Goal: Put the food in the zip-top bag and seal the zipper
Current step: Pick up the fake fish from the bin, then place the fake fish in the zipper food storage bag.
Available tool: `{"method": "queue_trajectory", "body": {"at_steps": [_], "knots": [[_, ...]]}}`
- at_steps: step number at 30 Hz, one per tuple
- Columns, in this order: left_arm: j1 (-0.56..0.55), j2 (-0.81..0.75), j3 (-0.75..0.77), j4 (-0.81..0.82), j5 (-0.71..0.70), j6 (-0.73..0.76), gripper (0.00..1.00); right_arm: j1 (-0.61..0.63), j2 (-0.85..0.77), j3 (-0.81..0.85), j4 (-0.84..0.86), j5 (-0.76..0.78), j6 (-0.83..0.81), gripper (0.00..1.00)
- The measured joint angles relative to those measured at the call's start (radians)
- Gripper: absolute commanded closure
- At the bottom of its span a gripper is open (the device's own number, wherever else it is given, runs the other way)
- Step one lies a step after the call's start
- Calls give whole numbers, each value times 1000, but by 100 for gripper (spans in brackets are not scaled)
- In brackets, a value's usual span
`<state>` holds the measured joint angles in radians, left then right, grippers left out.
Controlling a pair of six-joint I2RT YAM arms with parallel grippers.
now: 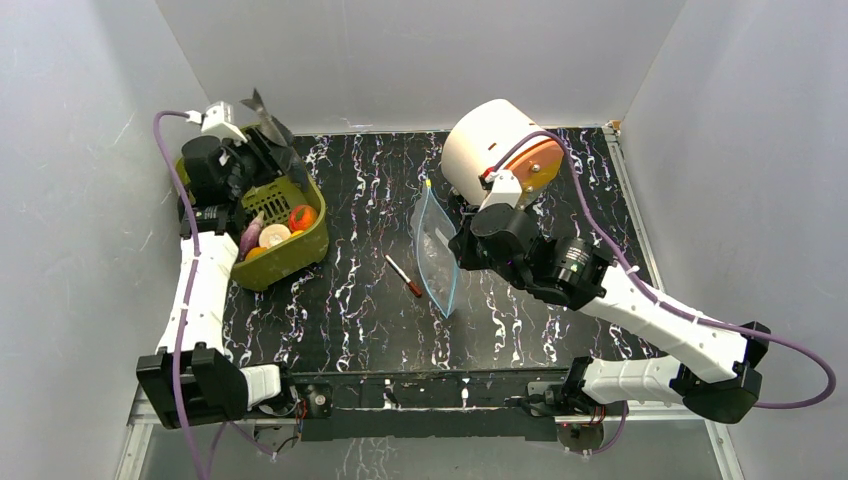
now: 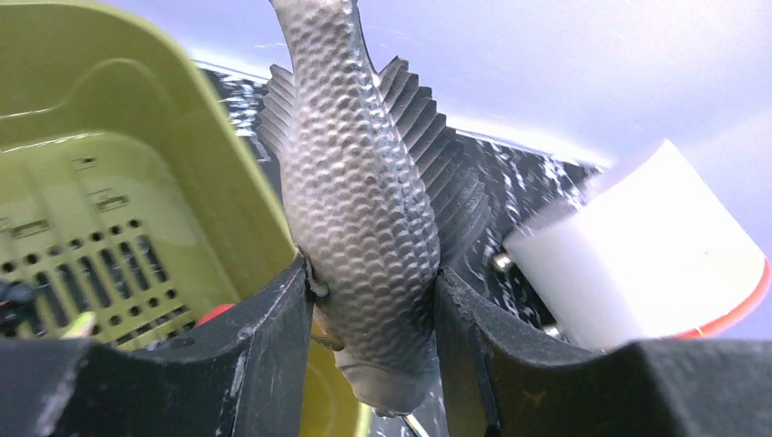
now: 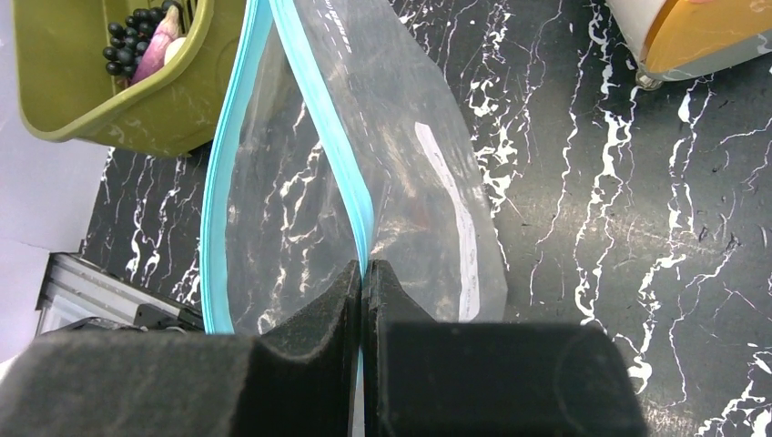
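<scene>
— Where was the grey fish (image 2: 360,164)?
— Clamped in the left gripper (image 2: 373,300), raised by the green basket (image 1: 300,255).
— And the right gripper (image 3: 363,278)?
— Pinched tight on the zip-top bag (image 3: 428,137) at its zipper (image 3: 340,155), mid-table.

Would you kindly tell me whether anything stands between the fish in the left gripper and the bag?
Nothing visible does. The fish, held by the left gripper above the basket, has open air toward the zip-top bag; only a pen lies flat on the table between.

arms (image 1: 205,290) white links, black joints | cables (image 1: 806,352) purple | pincer fingers (image 3: 300,369) matte black
</scene>
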<state>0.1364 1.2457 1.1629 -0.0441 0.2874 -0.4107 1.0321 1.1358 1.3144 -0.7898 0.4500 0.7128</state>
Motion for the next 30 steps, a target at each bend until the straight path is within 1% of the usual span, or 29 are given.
{"method": "queue_trajectory", "body": {"at_steps": [5,11,15,19,25,30], "knots": [[-92,-48,-5,5,92,11,95,0,1,-24,6,13,10,100],[-143,-92,-32,12,176,-27,95,0,-3,-54,17,23,24,100],[-170,-159,-116,56,232,-104,95,0,-4,-72,33,19,34,100],[-219,-209,-177,112,275,-179,95,0,-4,-75,54,0,51,100],[-285,-228,-222,239,316,-299,95,0,5,-88,100,-33,80,100],[-334,-229,-234,325,334,-367,95,0,38,-88,122,-52,114,100]]}}
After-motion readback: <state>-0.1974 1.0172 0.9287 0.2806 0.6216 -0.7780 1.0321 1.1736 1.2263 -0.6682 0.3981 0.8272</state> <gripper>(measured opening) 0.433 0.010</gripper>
